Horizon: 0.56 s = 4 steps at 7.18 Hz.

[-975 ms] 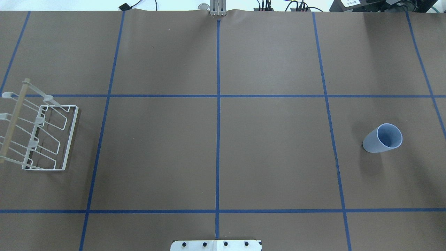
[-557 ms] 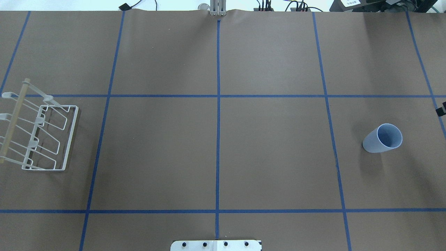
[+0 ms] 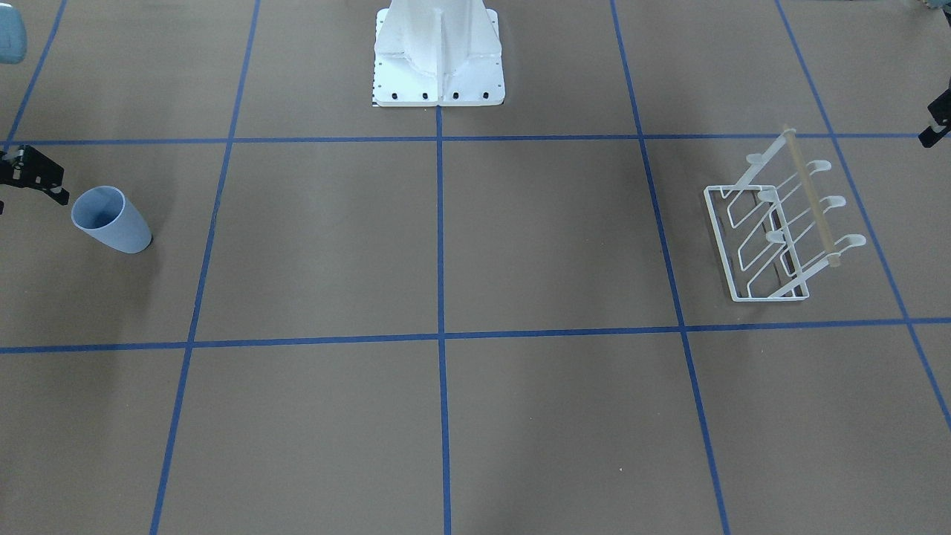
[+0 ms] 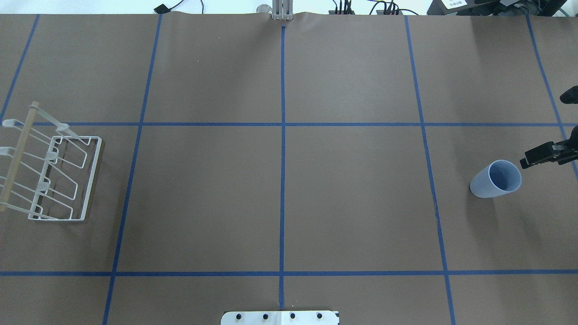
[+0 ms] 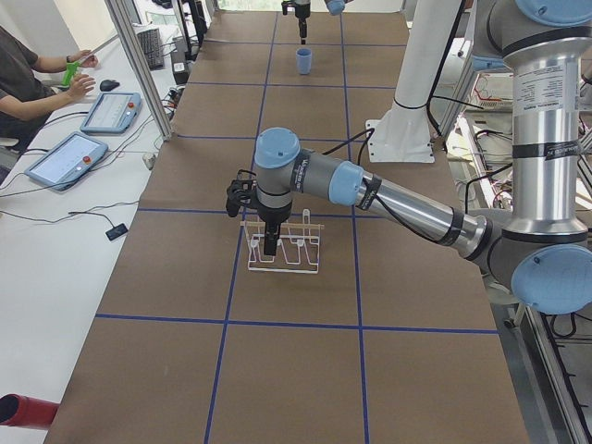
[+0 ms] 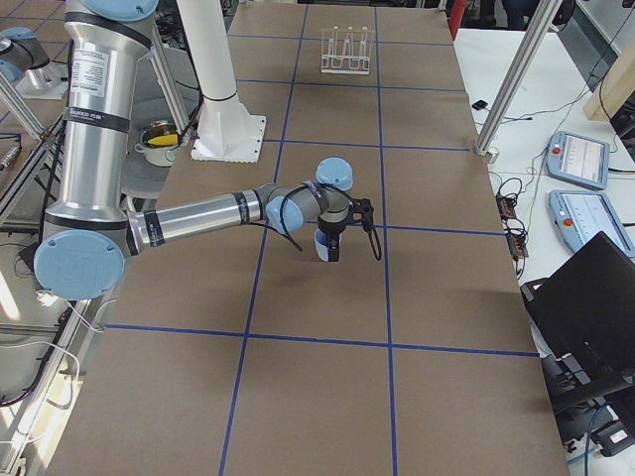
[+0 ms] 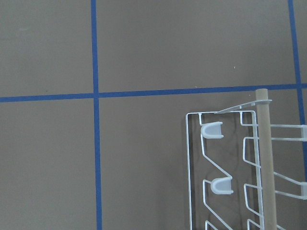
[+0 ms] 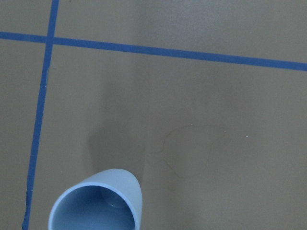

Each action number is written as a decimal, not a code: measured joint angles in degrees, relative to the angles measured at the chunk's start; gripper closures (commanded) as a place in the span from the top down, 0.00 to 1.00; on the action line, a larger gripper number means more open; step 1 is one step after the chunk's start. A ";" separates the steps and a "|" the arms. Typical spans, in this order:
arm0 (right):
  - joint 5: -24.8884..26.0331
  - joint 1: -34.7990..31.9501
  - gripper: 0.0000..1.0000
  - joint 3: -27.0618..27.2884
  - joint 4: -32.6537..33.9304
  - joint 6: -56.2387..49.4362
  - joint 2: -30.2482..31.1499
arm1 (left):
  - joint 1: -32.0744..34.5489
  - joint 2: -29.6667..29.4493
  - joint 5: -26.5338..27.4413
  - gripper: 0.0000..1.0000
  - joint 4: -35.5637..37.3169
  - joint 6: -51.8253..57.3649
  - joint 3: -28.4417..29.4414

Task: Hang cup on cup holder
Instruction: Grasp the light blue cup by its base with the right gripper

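Note:
The light-blue cup [image 4: 496, 179] stands upright at the table's right, rim up; it also shows in the front view [image 3: 110, 220] and at the bottom left of the right wrist view [image 8: 129, 191]. My right gripper [image 4: 546, 155] reaches in at the right edge, raised and just beside the cup, apart from it; only part of it shows [image 3: 33, 172], so I cannot tell its state. The white wire cup holder [image 4: 92, 180] stands empty at the far left, seen also in the left wrist view [image 7: 261, 158]. My left gripper [image 3: 937, 122] hovers by it, out of the overhead view.
The brown table carries a grid of blue tape lines. The robot's white base [image 3: 438, 59] sits at the middle of the near edge. Cables and boxes [image 4: 388, 9] lie beyond the far edge. An operator with tablets [image 5: 83, 139] sits at the side.
My right gripper has come into the overhead view from the right edge and moved toward the cup. The cup and the cup holder have not moved.

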<state>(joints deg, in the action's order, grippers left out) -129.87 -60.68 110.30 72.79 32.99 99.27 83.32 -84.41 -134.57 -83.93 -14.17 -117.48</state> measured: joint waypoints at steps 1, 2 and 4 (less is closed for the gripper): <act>0.15 0.88 1.00 -0.18 -0.19 0.27 0.04 | 0.00 -0.03 -0.09 0.98 0.00 -0.18 -0.19; 0.20 1.70 0.96 -0.60 -0.25 0.36 -0.13 | 0.00 -0.05 -0.14 0.98 0.00 -0.23 -0.26; 0.25 3.26 0.79 -1.67 -0.42 0.42 -0.63 | 0.00 -0.05 -0.16 0.98 0.00 -0.24 -0.44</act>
<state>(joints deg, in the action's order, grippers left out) -129.62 -57.42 108.62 72.37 33.41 98.64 83.32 -84.46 -134.73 -83.94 -14.41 -117.92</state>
